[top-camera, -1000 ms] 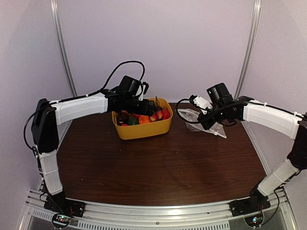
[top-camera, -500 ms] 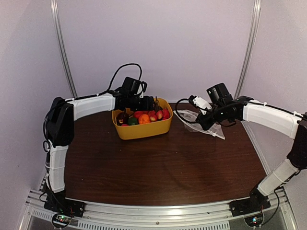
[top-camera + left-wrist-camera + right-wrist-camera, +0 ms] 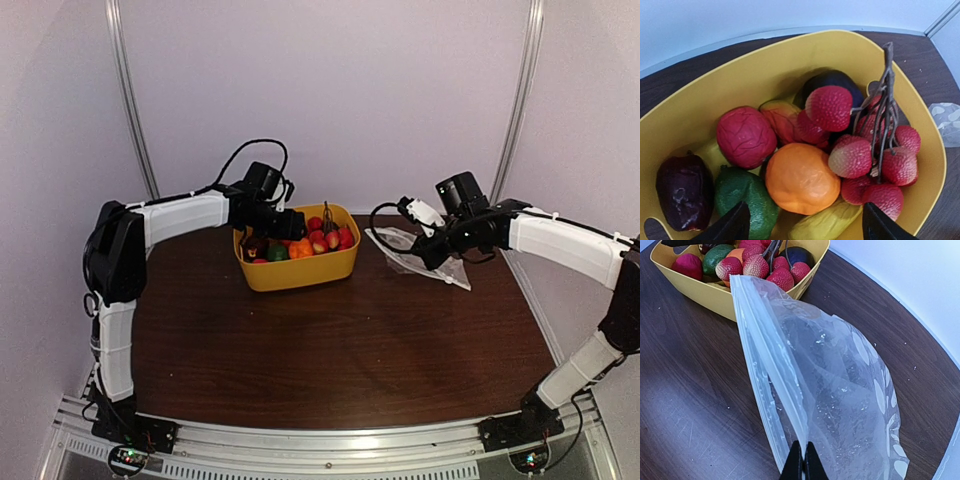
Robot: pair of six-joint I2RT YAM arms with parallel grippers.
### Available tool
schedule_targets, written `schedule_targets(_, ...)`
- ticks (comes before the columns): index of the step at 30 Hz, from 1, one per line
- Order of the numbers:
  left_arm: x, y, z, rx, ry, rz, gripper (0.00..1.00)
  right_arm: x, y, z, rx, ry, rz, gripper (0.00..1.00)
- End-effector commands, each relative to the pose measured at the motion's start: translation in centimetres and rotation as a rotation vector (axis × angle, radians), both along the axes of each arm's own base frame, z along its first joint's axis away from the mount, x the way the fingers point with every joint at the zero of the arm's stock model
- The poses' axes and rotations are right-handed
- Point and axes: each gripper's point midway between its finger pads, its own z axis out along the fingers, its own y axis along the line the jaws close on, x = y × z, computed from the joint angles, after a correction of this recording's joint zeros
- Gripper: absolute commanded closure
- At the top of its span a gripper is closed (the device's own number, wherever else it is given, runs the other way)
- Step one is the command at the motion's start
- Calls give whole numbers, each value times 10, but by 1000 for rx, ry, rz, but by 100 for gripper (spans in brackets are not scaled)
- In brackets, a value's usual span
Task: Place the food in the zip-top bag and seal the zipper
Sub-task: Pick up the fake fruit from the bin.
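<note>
The food lies in a yellow tub [image 3: 297, 272]: an orange piece [image 3: 801, 177], a green one [image 3: 742, 192], a red one [image 3: 745, 136], a dark purple one [image 3: 684, 197], a yellow one [image 3: 826, 222] and a bunch of red lychees [image 3: 867, 152]. My left gripper [image 3: 802, 227] is open above the orange piece, touching nothing. The clear zip-top bag [image 3: 840, 390] with white dots lies right of the tub [image 3: 420, 255]. My right gripper [image 3: 801, 465] is shut on one lip of the bag's mouth beside the zipper [image 3: 762, 370], holding the mouth slightly apart.
The brown table [image 3: 340, 350] is walled by pale panels at the back and sides. The tub stands at the back centre, near the rear wall. The bag's mouth end points toward the tub's right rim [image 3: 810, 280].
My left gripper has pulled back left and now hovers over the tub's left part. My right gripper holds the bag much as before.
</note>
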Motion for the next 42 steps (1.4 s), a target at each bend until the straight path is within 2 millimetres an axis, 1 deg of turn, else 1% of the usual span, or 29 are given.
schedule_targets(1, 4, 6, -6, 67, 7, -28, 19, -1, 1, 8, 36, 6, 0, 100)
schedule_targets(5, 14, 6, -25, 97, 37, -30, 20, -2, 2, 9, 41, 12, 1, 100)
schedule_targets(11, 17, -2, -43, 90, 65, -66, 21, -1, -1, 9, 35, 7, -7, 100)
schedule_targets(15, 20, -9, -49, 69, 63, -87, 21, -1, -1, 7, 32, 13, -6, 100)
schedule_targets(19, 24, -13, -53, 66, 63, -88, 25, 0, 0, 4, 30, 20, -6, 100)
schedule_targets(26, 30, -17, -65, 79, 92, -94, 23, 0, -2, 6, 30, 17, -10, 100)
schedule_targets(29, 31, -17, -67, 81, 101, -94, 29, 0, -2, 8, 29, 14, -9, 100)
schedule_targets(30, 31, -17, -66, 80, 102, -93, 33, -1, -3, 10, 30, 12, -10, 100)
schedule_targets(32, 29, -16, -52, 70, 96, -94, 42, -1, -4, 12, 31, 7, -13, 100)
schedule_targets(33, 27, -16, -42, 60, 87, -93, 45, 0, -4, 15, 30, 2, -14, 100)
schedule_targets(35, 23, -13, -18, 44, 61, -86, 49, 0, -7, 18, 28, -6, -19, 100)
schedule_targets(37, 19, -8, 10, 33, 20, -75, 52, 0, -8, 21, 28, -11, -22, 100)
schedule_targets(41, 11, 6, 72, 8, -79, -39, 53, 1, -11, 23, 23, -16, -30, 100)
schedule_targets(42, 8, 9, 84, -4, -92, -32, 54, 1, -12, 23, 22, -15, -32, 100)
